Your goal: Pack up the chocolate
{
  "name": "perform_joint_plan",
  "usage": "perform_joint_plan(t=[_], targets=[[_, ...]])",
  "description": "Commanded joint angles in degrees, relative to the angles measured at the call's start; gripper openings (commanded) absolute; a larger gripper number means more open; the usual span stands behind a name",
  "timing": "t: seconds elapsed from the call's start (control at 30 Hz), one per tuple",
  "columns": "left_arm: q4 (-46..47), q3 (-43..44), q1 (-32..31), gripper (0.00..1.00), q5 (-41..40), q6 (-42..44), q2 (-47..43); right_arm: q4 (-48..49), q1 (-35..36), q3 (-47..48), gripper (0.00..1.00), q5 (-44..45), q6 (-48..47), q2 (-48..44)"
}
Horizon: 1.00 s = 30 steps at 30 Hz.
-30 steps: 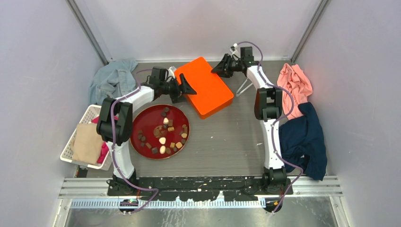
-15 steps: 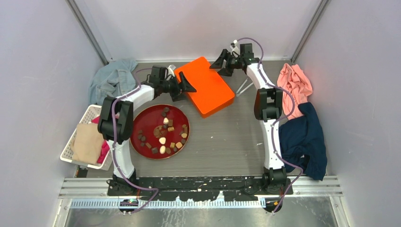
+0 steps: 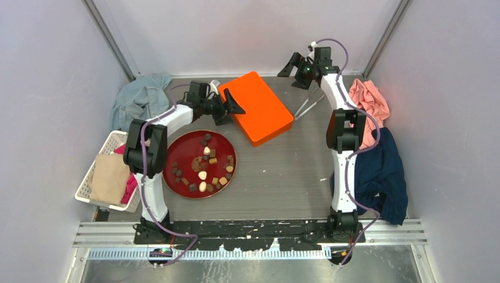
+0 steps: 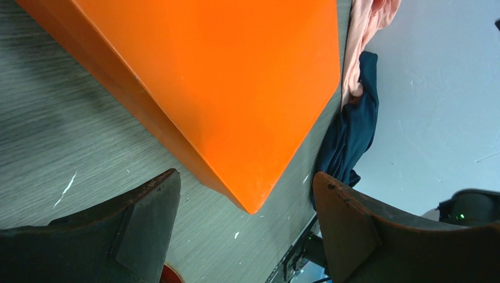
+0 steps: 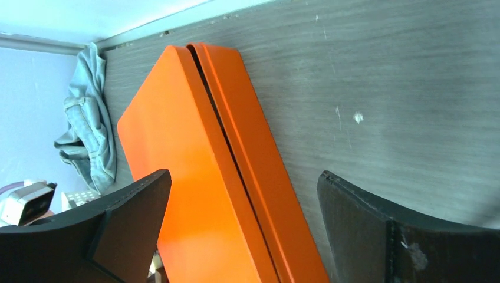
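Note:
Several small chocolate pieces (image 3: pixel 203 165), dark brown, tan and cream, lie on a round red plate (image 3: pixel 177 154) at the left. A closed orange box (image 3: pixel 255 107) lies at the back centre, also in the left wrist view (image 4: pixel 224 76) and the right wrist view (image 5: pixel 194 194). My left gripper (image 3: pixel 231 107) is open and empty at the box's left edge. My right gripper (image 3: pixel 290 66) is open and empty, raised beyond the box's far right corner.
Metal tongs (image 3: pixel 308 106) lie right of the box. A white basket (image 3: pixel 101 154) with cloths stands at the left. Blue-grey cloth (image 3: pixel 138 97) lies at back left; pink cloth (image 3: pixel 368 103) and navy cloth (image 3: pixel 380 171) at the right.
My right gripper has drawn back from the box's far corner, moving right and up towards the back wall. The tongs now show more fully. My left gripper has stayed at the box's left edge.

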Motion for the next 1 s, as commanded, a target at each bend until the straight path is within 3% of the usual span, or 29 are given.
perform_joint_plan(t=[0.0, 0.1, 0.23, 0.43, 0.63, 0.97], targets=[[-1.6, 4.3, 1.5, 0.83, 0.8, 2.0, -1.1, 0.2, 1.0, -6.5, 1.0, 5.7, -1.1, -14.0], [-2.4, 4.9, 3.6, 0.83, 0.8, 2.2, -1.9, -2.1, 2.2, -14.6, 1.0, 11.6, -2.8, -23.7], [-5.9, 7.4, 5.5, 0.83, -1.1, 3.7, -1.8, -1.5, 5.5, -33.5, 1.0, 18.8, -3.4, -38.2], [-11.8, 14.0, 6.5, 0.82, -6.0, 2.9, 2.4, -1.8, 17.7, -56.9, 1.0, 29.6, -5.2, -53.4], [-12.6, 17.5, 6.6, 0.81, -6.7, 1.5, 5.3, 2.6, 25.5, -66.7, 0.99, 33.6, -3.7, -54.2], [-12.1, 15.1, 6.9, 0.82, -4.5, 4.3, 2.4, 15.0, 26.8, -72.9, 0.95, 32.3, -5.7, -48.0]])
